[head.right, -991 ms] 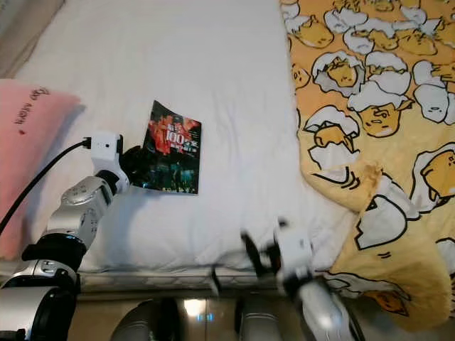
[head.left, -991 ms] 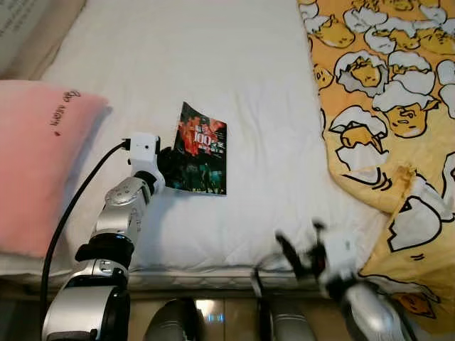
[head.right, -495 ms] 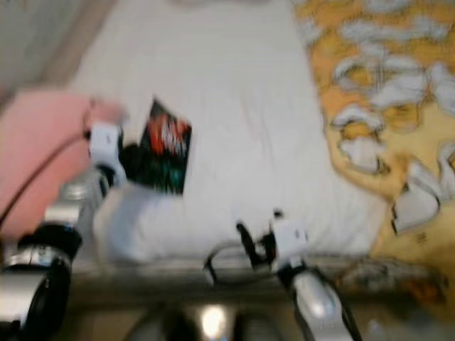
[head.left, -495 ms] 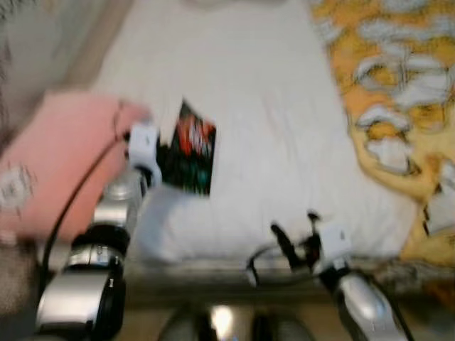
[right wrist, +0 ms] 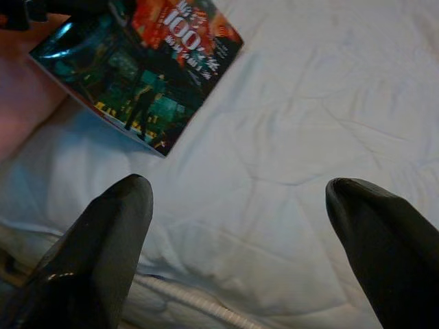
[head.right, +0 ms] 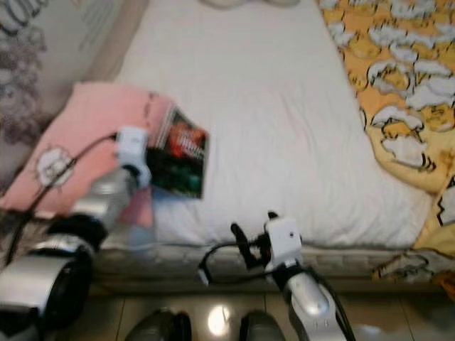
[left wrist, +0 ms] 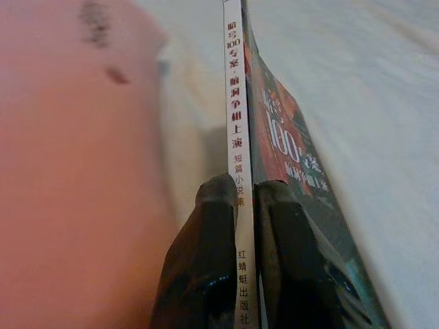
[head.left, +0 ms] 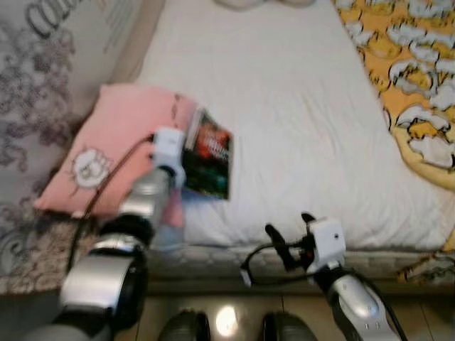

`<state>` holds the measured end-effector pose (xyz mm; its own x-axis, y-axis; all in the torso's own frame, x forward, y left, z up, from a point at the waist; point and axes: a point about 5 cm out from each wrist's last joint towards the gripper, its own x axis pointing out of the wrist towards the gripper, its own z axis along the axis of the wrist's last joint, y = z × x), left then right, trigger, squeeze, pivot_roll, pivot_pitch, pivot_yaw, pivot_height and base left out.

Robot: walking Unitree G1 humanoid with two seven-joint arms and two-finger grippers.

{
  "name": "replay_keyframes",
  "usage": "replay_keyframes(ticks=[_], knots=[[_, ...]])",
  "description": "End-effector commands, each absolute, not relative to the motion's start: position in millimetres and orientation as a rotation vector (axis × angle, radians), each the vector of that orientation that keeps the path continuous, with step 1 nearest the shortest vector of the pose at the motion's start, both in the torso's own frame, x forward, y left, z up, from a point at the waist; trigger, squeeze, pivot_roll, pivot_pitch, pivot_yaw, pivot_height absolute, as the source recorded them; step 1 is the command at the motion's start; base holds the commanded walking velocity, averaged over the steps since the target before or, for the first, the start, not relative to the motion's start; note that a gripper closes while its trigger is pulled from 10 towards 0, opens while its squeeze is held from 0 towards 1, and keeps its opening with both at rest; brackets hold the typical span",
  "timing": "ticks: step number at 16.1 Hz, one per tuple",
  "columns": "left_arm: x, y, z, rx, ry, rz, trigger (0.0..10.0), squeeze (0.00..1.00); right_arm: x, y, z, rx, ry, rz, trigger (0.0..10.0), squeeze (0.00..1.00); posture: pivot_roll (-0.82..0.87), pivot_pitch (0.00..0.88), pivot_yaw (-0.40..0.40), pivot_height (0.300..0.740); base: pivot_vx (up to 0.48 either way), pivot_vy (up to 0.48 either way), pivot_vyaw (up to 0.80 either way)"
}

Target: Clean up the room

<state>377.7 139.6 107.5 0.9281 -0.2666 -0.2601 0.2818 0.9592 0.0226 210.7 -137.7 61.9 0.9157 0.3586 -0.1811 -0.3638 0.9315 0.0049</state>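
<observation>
The left pincer [left wrist: 236,205] grips the book [head.left: 209,153] by its spine, lifted off the bed [head.left: 298,106] beside the pink pillow [head.left: 106,142]. The right pincer [right wrist: 236,205] hangs open, empty. Stowing the book remains.

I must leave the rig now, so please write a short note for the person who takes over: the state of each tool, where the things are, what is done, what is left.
Left tool: shut on the book, gripping its spine; the book is lifted off the white mattress, beside the pink pillow.
Right tool: open, holding nothing, low over the near edge of the mattress.
Yellow patterned blanket lies crumpled on the bed's right side.
Done: book picked up.
Left: put the book away; probably tidy the blanket and pillow.
</observation>
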Motion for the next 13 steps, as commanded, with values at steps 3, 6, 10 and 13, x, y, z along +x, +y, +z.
replay_keyframes(ticks=[3,6,10,13], knots=[[378.0,128.7,104.7,0.09,0.286,-0.322,10.0,0.0,212.0,-134.6,68.0,-0.004,0.153,0.388,10.0,0.0,-0.22,0.135,0.032,0.74,0.0,0.0,0.0],[378.3,126.3,102.3,0.095,0.308,-0.297,10.0,0.0,210.5,-129.0,72.1,0.015,0.142,0.434,10.0,0.0,-0.23,0.145,0.033,0.74,0.0,0.0,0.0],[382.9,129.3,106.4,0.001,0.324,-0.175,10.0,0.0,207.7,-129.5,70.5,0.011,0.157,0.445,10.0,0.0,-0.23,0.157,0.03,0.74,0.0,0.0,0.0],[385.6,133.5,109.7,-0.027,0.324,-0.084,10.0,1.0,202.7,-127.5,70.1,0.006,0.171,0.465,10.0,0.0,-0.25,0.165,0.028,0.74,0.0,0.0,0.0]])
